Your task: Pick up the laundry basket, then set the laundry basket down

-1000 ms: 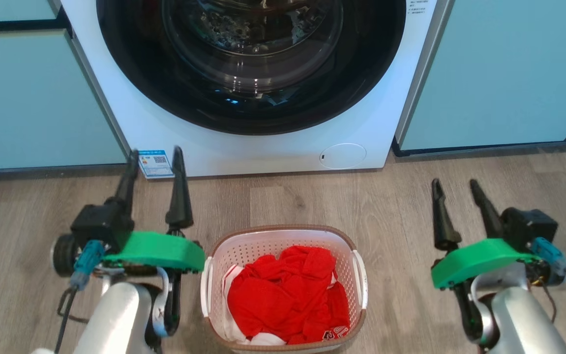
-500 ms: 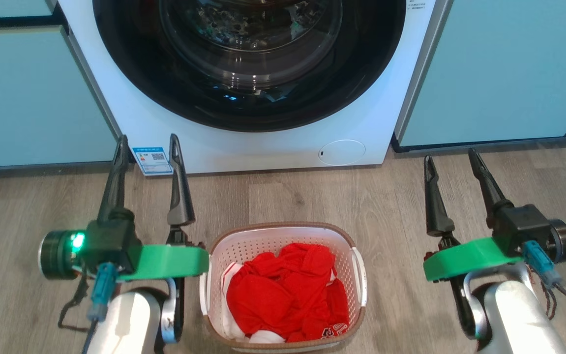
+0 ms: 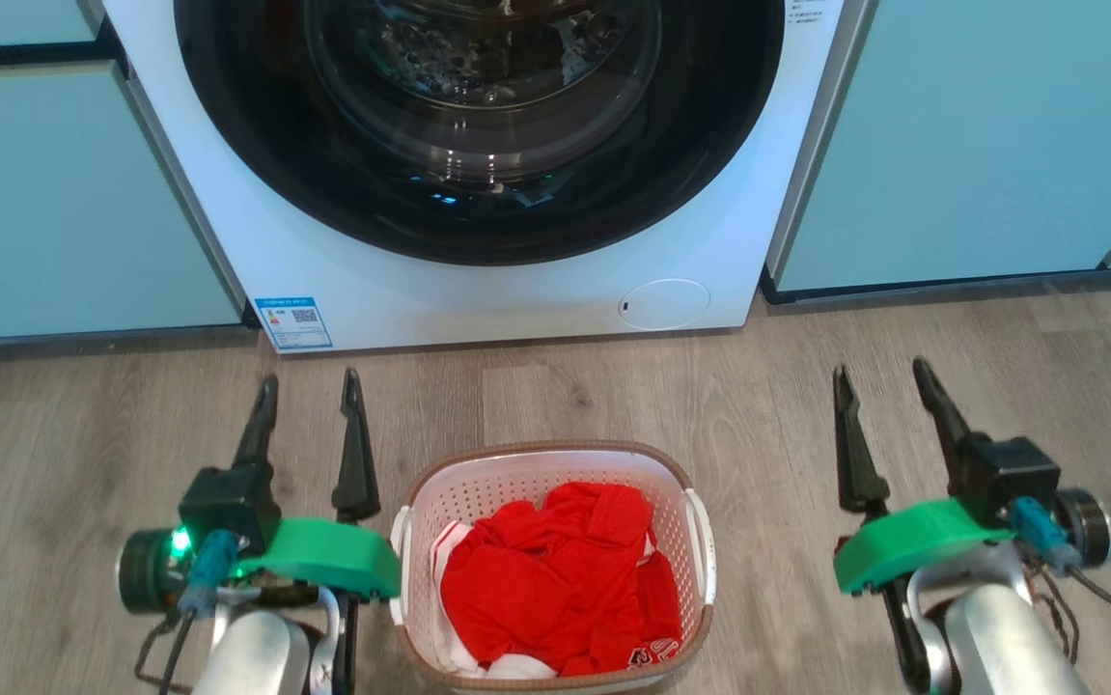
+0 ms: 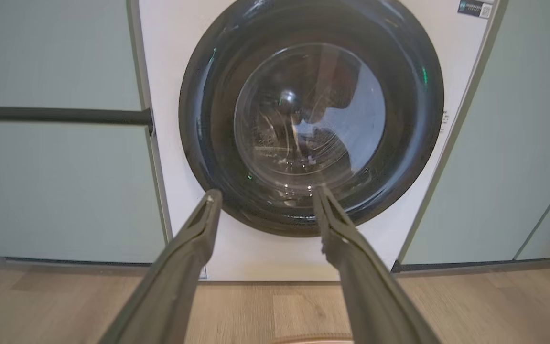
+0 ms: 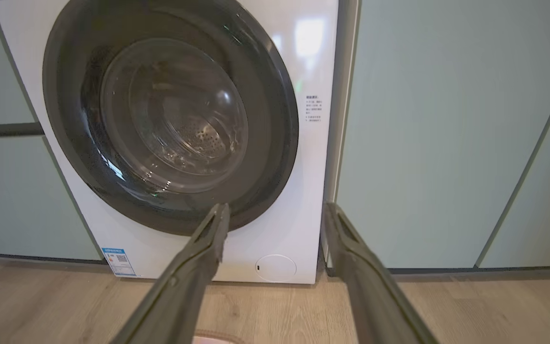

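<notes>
Two empty, wide-spread pairs: left fingers (image 3: 355,454) just beside the laundry basket (image 3: 516,487) rim, right fingers (image 3: 849,454) well apart across floor (image 3: 767,434).

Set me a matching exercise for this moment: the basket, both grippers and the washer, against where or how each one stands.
1 laundry basket
2 left gripper
3 right gripper
4 washing machine

A open, well off to the basket's right
B white, with a round dark door
C on the floor, holding red clothes
D open, close by the basket's left side

Pairs: 1-C, 2-D, 3-A, 4-B
</notes>
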Controlling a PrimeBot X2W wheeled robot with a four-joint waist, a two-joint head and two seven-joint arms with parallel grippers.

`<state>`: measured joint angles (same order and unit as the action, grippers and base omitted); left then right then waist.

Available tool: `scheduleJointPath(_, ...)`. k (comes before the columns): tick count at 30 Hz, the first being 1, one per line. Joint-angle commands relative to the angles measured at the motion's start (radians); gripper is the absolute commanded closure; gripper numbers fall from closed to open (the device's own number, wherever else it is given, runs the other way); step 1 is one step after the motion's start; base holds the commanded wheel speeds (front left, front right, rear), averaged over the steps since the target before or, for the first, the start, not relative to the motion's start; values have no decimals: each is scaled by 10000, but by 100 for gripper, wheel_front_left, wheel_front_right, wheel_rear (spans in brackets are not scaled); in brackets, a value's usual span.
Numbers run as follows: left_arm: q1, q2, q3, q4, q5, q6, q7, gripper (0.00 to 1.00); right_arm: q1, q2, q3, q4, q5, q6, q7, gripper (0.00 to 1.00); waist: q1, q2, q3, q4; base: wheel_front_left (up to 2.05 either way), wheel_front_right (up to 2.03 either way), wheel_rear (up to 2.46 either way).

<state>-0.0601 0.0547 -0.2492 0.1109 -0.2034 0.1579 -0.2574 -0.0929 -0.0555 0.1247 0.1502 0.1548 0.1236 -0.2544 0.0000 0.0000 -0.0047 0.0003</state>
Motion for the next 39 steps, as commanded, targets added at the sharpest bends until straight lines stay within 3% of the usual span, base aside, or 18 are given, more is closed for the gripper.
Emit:
scheduleJointPath(1,-354,-42,298,-144,-135,-30,-44,0,-198,51,154,-144,77,71,-73,0,0,0,-6,-6,0,0,0)
scheduleJointPath(8,-459,-43,173,735,-513,-140,-44,0,-322,52,246,656,158,71,-74,0,0,0,41,-39,0,0,0)
scheduleJointPath(31,-513,-45,80,834,-586,-77,-44,0,-396,52,287,552,151,71,-74,0,0,0,150,32,0,0,0)
scheduleJointPath(39,-889,-45,-185,1565,-685,-76,-44,0,-758,53,346,850,-14,71,-74,0,0,0,981,53,0,0,0)
